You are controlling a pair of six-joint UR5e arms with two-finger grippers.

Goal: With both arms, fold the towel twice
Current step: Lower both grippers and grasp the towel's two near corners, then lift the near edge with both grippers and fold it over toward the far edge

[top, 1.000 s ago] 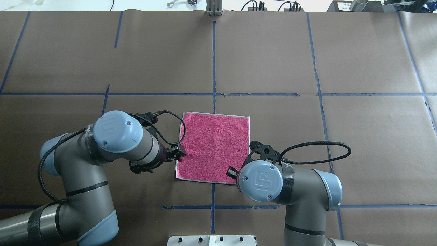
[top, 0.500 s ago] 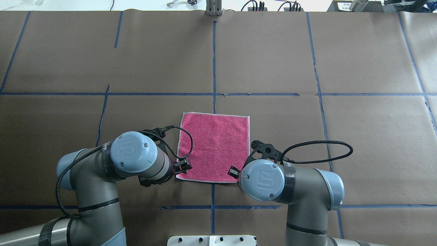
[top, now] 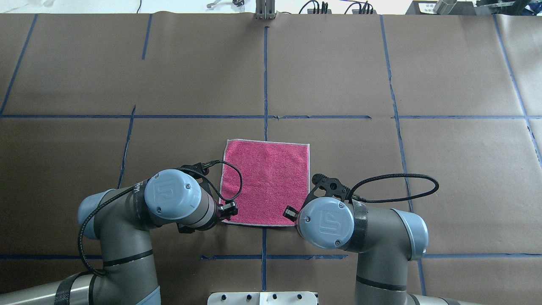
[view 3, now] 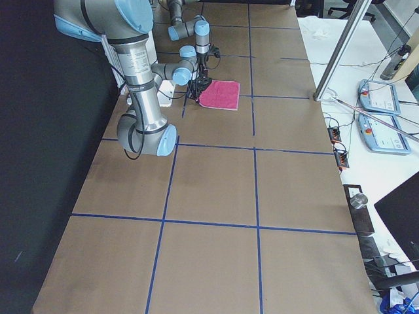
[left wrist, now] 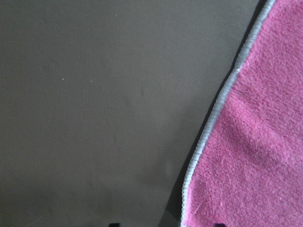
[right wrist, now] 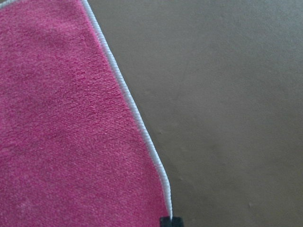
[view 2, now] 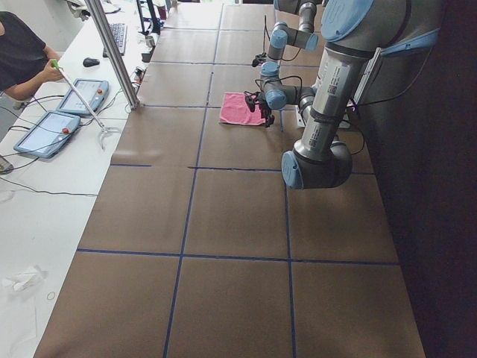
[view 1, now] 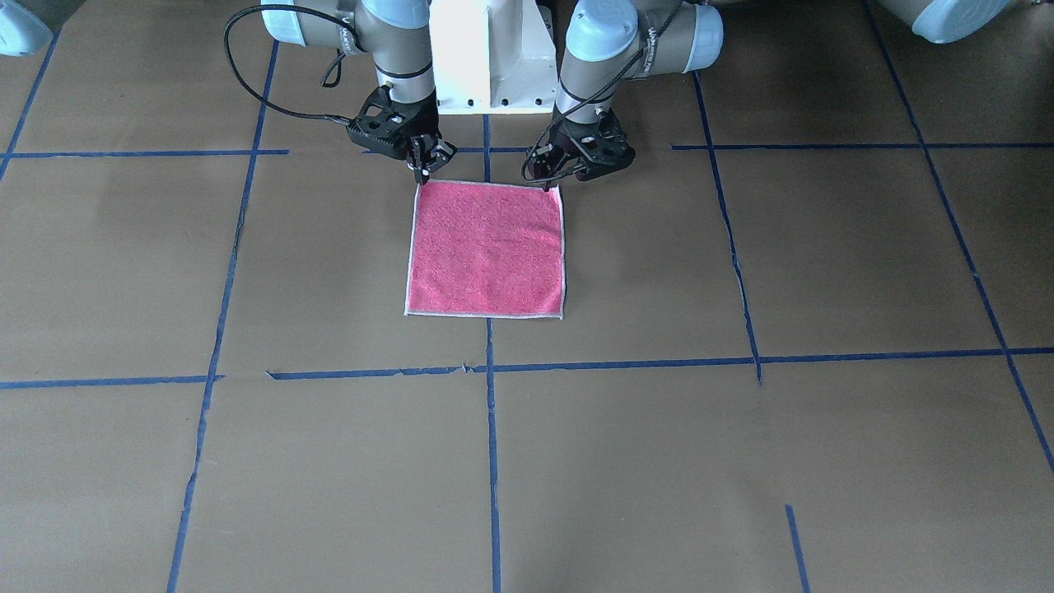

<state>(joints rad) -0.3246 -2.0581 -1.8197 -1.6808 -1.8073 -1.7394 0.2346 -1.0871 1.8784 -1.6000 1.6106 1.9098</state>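
The towel (top: 266, 182) lies flat on the table, pink face up, with a whitish border; it also shows in the front view (view 1: 486, 247). My left gripper (top: 229, 209) is low at the towel's near-left corner. In the left wrist view its two fingertips (left wrist: 112, 224) stand apart, one on the paper and one over the towel (left wrist: 251, 142), so it is open astride the edge. My right gripper (view 1: 422, 169) is at the near-right corner, hidden under its wrist in the overhead view. In the right wrist view its tips (right wrist: 170, 221) are together on the border of the towel (right wrist: 61, 118).
Brown paper with blue tape lines (top: 265, 84) covers the table. The white pedestal base (top: 262, 298) sits at the near edge between the arms. A metal post (view 2: 112, 52) and an operator with tablets (view 2: 45, 130) are beyond the far edge.
My left arm has swung toward the robot along the towel's left edge, bringing its gripper from mid-edge to the near-left corner. The right arm and the towel have barely moved.
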